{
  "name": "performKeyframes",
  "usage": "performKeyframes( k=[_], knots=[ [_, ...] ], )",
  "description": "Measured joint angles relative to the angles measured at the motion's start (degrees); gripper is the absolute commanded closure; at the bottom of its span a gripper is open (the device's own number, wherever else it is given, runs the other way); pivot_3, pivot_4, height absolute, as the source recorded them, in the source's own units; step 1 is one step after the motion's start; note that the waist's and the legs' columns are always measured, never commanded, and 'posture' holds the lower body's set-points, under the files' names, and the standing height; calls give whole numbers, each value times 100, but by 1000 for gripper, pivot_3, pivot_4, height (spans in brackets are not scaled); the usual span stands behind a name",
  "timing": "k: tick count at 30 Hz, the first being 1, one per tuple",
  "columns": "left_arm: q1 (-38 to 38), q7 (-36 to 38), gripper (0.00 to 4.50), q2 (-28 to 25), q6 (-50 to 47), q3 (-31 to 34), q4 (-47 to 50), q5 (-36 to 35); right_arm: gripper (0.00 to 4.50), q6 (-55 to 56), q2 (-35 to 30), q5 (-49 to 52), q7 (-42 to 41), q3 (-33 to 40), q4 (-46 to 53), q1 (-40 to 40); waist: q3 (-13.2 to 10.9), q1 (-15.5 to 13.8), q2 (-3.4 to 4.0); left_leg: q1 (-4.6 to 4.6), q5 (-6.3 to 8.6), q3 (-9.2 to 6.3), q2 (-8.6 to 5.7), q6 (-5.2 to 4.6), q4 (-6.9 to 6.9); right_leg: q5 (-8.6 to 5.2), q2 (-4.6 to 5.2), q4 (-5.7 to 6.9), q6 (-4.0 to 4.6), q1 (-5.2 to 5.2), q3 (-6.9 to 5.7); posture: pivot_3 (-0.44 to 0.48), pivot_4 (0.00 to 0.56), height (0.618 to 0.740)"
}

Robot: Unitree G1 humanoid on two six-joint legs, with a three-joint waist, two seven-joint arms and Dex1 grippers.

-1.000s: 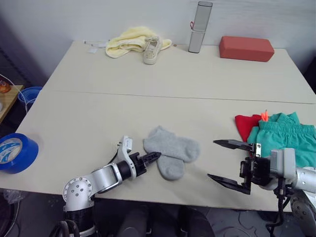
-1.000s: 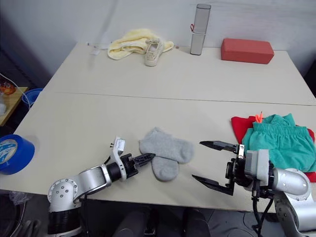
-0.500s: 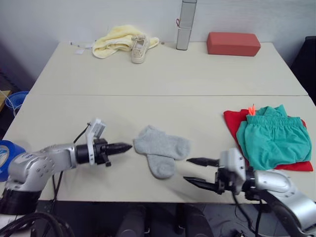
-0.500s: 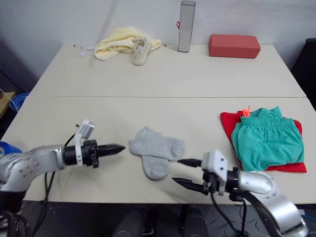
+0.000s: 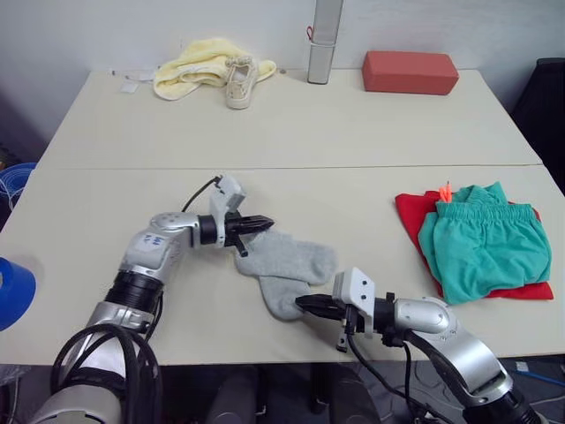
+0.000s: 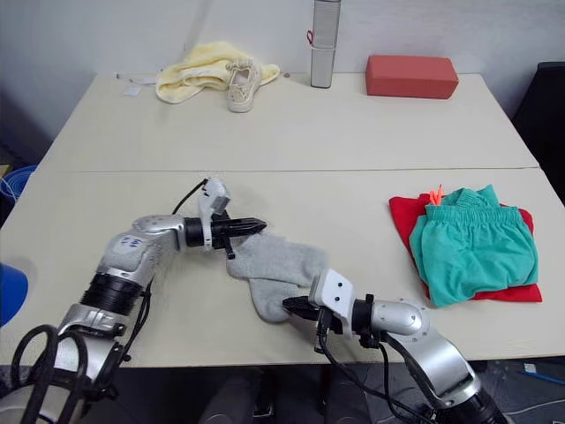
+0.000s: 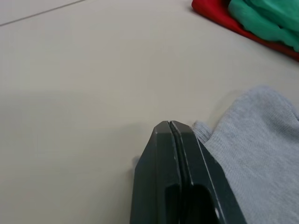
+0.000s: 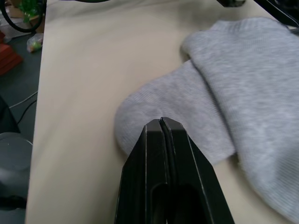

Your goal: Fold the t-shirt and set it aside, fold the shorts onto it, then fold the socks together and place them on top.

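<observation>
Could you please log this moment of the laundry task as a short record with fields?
t-shirt: folded t-shirt lies on the table's right side
shorts: folded shorts rest on top of it
socks: socks lie overlapping near the front edge, not yet stacked
left gripper: left gripper shut, tip at the socks' far edge
right gripper: right gripper shut, tip at the near sock
background: yellow cloth, sneaker, red block along the far edge
</observation>
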State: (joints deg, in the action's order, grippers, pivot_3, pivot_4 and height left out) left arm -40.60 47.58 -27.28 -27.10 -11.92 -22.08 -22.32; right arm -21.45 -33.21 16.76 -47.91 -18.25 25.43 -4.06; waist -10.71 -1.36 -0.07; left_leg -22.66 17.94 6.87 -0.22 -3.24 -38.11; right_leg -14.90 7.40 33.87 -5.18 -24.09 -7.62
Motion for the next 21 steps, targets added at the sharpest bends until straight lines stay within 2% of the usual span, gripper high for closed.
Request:
performKeyframes(
  k=[6, 11, 13, 21],
  knots=[
    [-62, 85, 4500, 52, 116, 17, -179, 421, 4487, -327, -36, -146, -30, -157, -99, -88, -5, 1, -12, 4, 1, -15, 0, 1, -6, 17, 21, 12, 8, 1, 39, 0, 150, 740],
    [133, 278, 4500, -224, -244, 51, 217, 493, 4487, -667, -129, -155, -29, -146, -99, -306, -4, 7, -11, 28, 5, -20, 3, 8, -2, 16, 21, 10, 12, 21, 42, 0, 150, 740],
    [281, 307, 4500, -339, -447, 88, 490, 496, 4487, -745, -186, -150, -32, -126, -104, -374, -4, 7, -11, 33, 20, -21, 3, 34, -3, 16, 23, 4, 12, 30, 42, 0, 150, 740],
    [1221, 230, 4500, -776, -1544, 456, 2055, 312, 4487, -812, -737, -142, -223, 431, -511, -757, -2, -4, -11, 42, 26, -33, 2, 35, -4, 17, 31, 1, 12, 45, 38, 0, 150, 740]
  ],
)
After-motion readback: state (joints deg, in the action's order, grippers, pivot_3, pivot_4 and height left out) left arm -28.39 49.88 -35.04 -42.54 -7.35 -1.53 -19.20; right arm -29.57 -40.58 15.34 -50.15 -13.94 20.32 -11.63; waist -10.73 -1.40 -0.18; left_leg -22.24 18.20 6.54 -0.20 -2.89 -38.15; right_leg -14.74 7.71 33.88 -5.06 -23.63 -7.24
